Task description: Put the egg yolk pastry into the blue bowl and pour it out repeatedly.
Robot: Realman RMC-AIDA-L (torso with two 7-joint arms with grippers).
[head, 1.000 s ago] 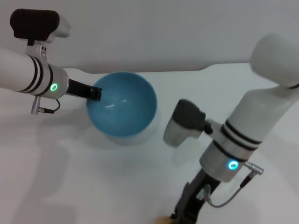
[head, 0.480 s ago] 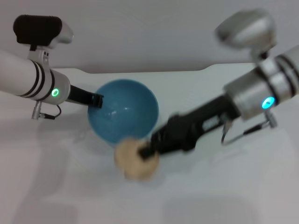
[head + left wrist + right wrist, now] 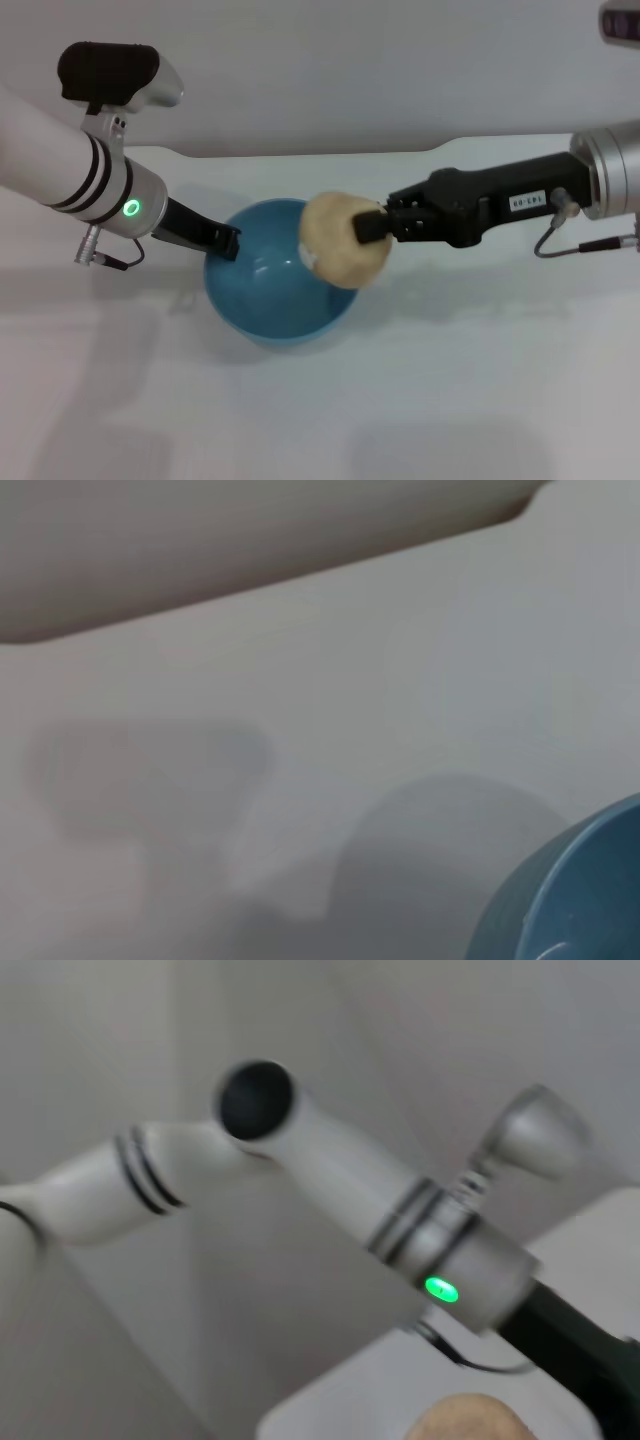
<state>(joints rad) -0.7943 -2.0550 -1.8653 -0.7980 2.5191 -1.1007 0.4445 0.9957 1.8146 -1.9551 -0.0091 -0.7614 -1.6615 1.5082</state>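
- The egg yolk pastry is up in the air, right over the right edge of the blue bowl. It is not inside the bowl yet.
- The right gripper is pinched onto the pastry and holds it from the side away from the bowl's middle.
- The left gripper is at the bowl's left rim. It looks like it grips the rim, one finger inside the bowl.
- The bowl sits on the white table with its open side up. I see nothing in it.
- I think this is the drop-in part: the pastry is almost there, and the gripper has to let go over the bowl.
- After that the bowl must be tipped to pour the pastry out, again and again.
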